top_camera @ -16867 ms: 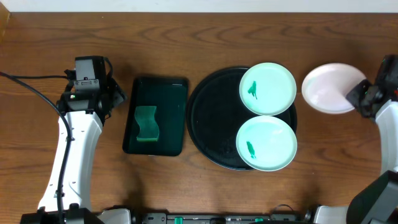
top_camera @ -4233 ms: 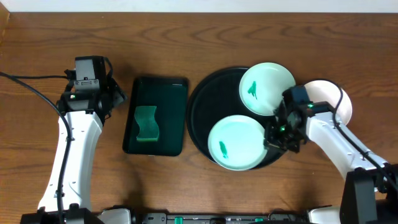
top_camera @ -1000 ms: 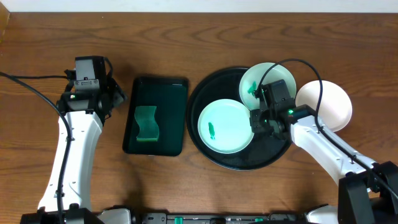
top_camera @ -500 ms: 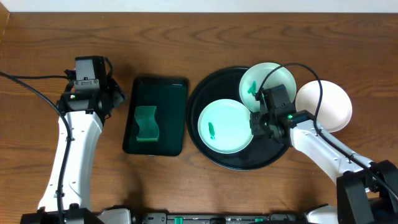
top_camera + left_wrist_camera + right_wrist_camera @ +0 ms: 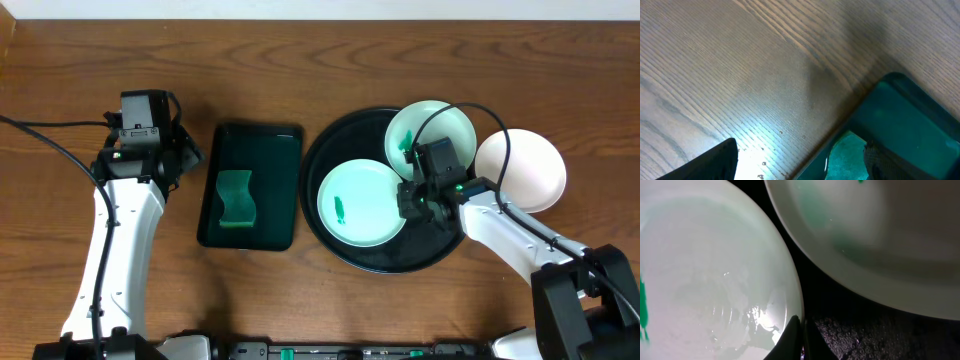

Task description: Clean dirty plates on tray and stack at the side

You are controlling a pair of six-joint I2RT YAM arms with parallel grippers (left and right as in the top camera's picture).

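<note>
Plate (image 5: 370, 205) rim now tight in right end effector (image 5: 800, 330), formerly shut too.

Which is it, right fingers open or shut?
Shut. In the right wrist view the fingers meet at the rim of the nearer plate on the black tray; whether they pinch it, cannot tell.
</note>
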